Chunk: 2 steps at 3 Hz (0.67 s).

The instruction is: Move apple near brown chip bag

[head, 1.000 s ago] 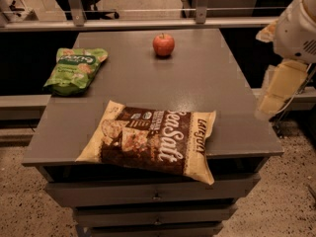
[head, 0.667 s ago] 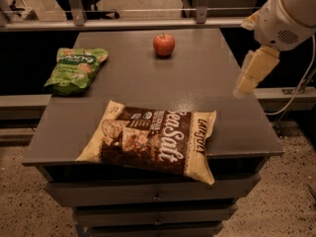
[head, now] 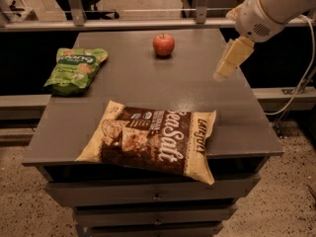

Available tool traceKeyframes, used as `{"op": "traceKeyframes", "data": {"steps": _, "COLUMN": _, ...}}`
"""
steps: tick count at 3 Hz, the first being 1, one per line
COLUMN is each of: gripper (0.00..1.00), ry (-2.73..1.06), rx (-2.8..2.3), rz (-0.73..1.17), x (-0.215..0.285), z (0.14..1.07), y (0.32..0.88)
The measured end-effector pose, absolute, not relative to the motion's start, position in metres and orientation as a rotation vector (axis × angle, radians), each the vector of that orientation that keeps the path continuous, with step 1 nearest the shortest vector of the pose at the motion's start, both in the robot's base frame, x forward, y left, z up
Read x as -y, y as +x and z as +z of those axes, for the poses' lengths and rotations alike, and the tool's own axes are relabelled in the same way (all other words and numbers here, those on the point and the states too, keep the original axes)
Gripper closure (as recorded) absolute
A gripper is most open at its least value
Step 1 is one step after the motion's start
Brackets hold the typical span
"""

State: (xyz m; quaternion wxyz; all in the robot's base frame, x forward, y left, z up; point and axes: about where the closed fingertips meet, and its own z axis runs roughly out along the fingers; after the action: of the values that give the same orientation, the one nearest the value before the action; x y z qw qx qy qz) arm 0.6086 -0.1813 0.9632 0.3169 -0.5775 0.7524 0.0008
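A small red apple (head: 163, 44) stands on the far middle of the grey cabinet top (head: 143, 83). The large brown chip bag (head: 150, 139) with white "Sea Salt" lettering lies flat near the front edge, well apart from the apple. My gripper (head: 223, 69) hangs from the white arm at the upper right, above the right side of the top, to the right of the apple and a little nearer than it. It holds nothing.
A green snack bag (head: 75, 68) lies at the far left of the top. Metal rails (head: 138, 21) run behind the cabinet. Drawers (head: 155, 196) sit below the front edge. A cable (head: 301, 78) hangs at the right.
My arm and gripper have swung left from beyond the right edge to above the right part of the top, closer to the apple. The apple and bags have not moved.
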Motion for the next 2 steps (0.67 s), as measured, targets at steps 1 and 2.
{"op": "traceKeyframes", "data": {"steps": 1, "gripper": 0.00, "ry": -1.465, "rx": -1.962, "rz": 0.041, "x": 0.173, "z": 0.958, "y": 0.618}}
{"op": "traceKeyframes", "data": {"steps": 2, "gripper": 0.00, "ry": -1.349, "rx": -1.914, "rz": 0.166, "x": 0.142, "z": 0.944, "y": 0.654}}
